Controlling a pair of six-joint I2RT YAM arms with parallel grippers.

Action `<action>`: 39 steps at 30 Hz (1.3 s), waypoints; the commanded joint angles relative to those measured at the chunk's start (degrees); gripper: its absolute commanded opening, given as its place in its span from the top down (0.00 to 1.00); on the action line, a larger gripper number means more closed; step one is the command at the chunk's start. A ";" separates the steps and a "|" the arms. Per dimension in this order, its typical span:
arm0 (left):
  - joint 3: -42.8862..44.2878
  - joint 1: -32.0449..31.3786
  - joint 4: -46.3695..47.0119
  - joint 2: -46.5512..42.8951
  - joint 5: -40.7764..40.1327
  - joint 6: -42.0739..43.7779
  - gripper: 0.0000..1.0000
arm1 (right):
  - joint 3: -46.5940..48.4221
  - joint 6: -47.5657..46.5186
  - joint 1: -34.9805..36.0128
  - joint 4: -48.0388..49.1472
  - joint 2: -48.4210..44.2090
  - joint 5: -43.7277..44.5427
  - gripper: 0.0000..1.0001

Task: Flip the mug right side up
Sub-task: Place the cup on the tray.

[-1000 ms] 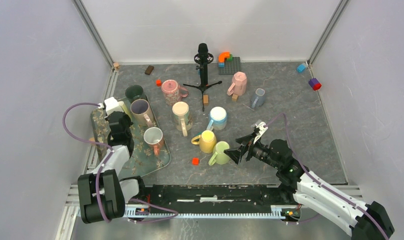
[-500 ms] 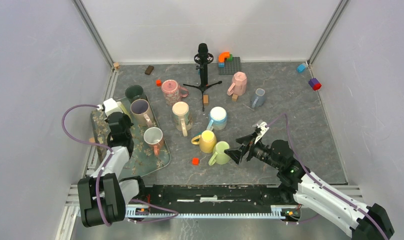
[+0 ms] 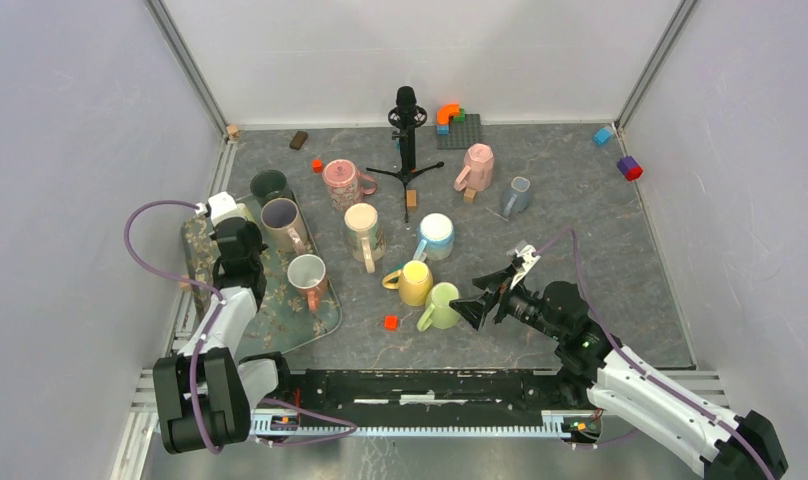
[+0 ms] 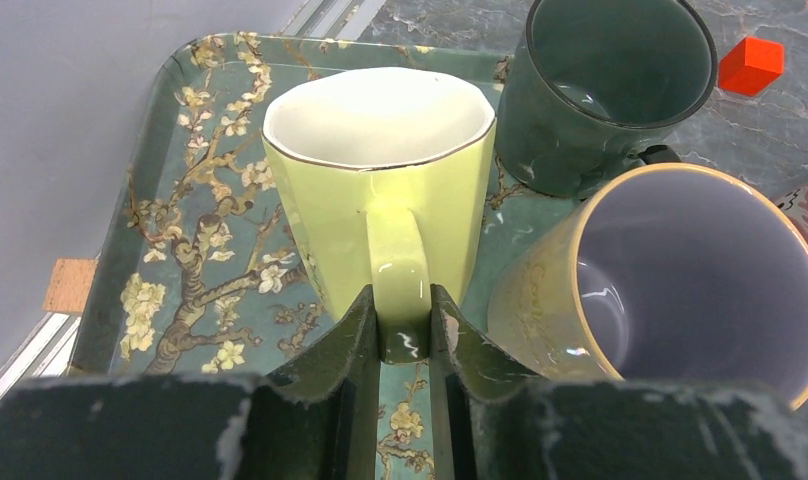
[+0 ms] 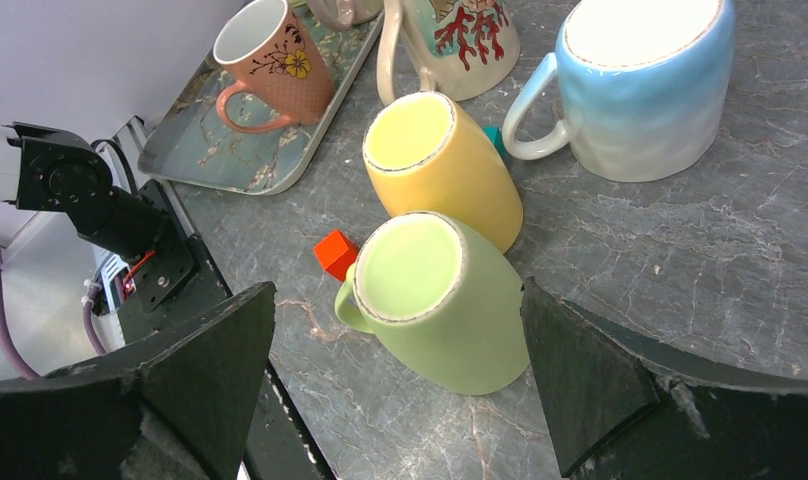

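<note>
1. Your left arm is hanging over the tray at the left edge of the desk, wrist pointing to the far side.
2. Your left fingers are pressing in on the handle of the lime mug, pinching it from both sides. That mug is standing upright on the tray, mouth up.
3. A dark green mug and a mug with a lavender inside are standing just right of the lime mug. Both are upright, and the lavender one is close against its side.
4. Your right arm is lying low over the desk, pointing left towards the middle.
5. Your right fingers are spread as wide as they go, with nothing between them.
6. The light green mug is standing upside down on the desk just ahead of those fingers. It is in line with the gap, its base facing the wrist camera. You cannot tell whether a tip is touching it.
7. The yellow mug is standing upside down too, touching the green one on its far side.
8. A red block is sitting just beside the green mug's handle, on the left.
9. The blue mug is standing upside down farther back, apart from both.
10. Bare desk is showing to the right of the green mug, and the desk's near edge is running close by on the near left.
</note>
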 commanded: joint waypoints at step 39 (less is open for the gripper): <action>3.07 -1.88 -9.07 -2.47 -2.99 -6.30 0.61 | -0.69 1.20 0.18 -0.47 -3.25 1.25 0.03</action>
